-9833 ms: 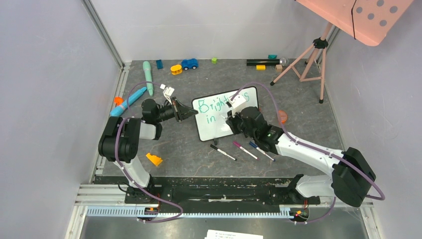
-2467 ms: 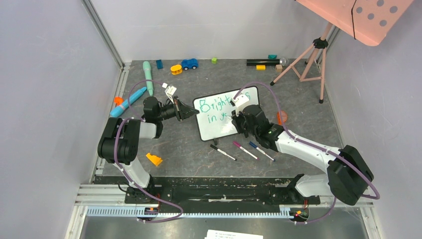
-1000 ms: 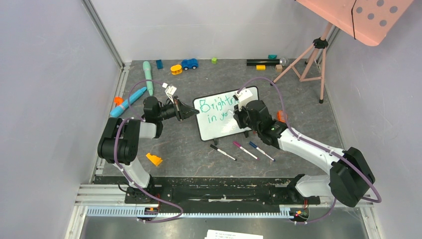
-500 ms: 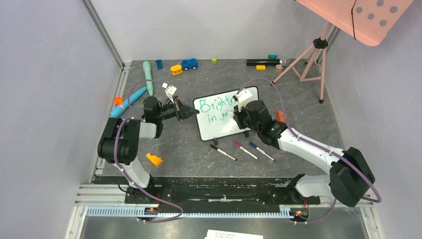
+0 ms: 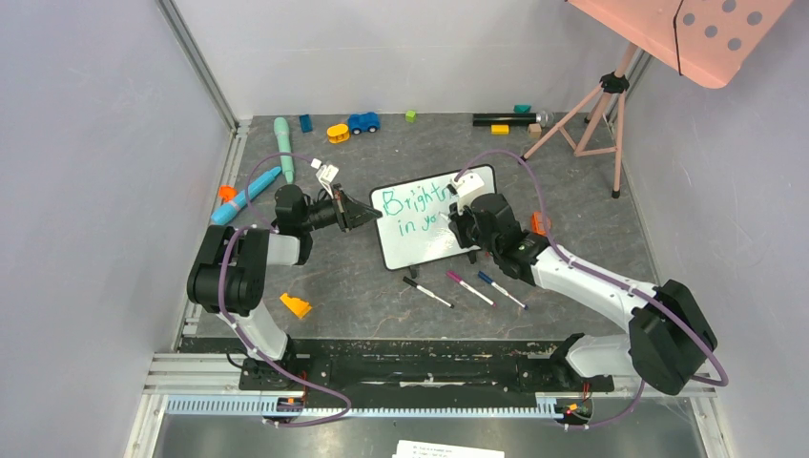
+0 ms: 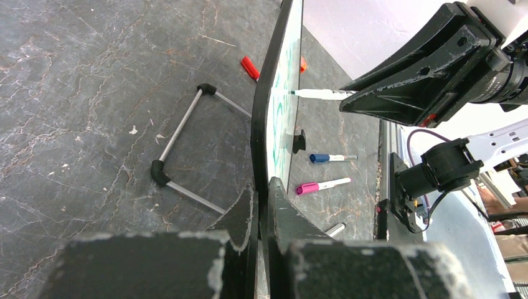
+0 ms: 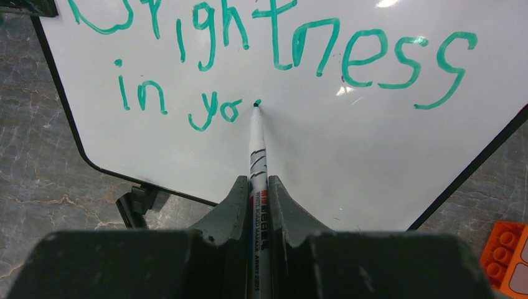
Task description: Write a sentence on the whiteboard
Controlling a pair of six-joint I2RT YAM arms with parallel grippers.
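The small black-framed whiteboard [image 5: 420,250] stands propped at the middle of the dark grey table [image 5: 353,286], carrying the teal handwritten sentence [image 7: 274,37] as far as "Brightness" and, below, "in yo". The right gripper [image 7: 256,187] clamps a white marker [image 7: 256,149], its tip touching just right of the "o", and the left gripper [image 6: 261,193] pinches the board's left edge. The second line looks unfinished, so more writing remains.

Small rect. whiteboard [image 5: 425,246] w/ thin black frame & rounded corners is propped at a tilt on a wire stand [image 6: 180,128]. Sentence [image 7: 274,37] is written in teal, unfinished: "Brightness" on top line, "in yo" + a dot below.
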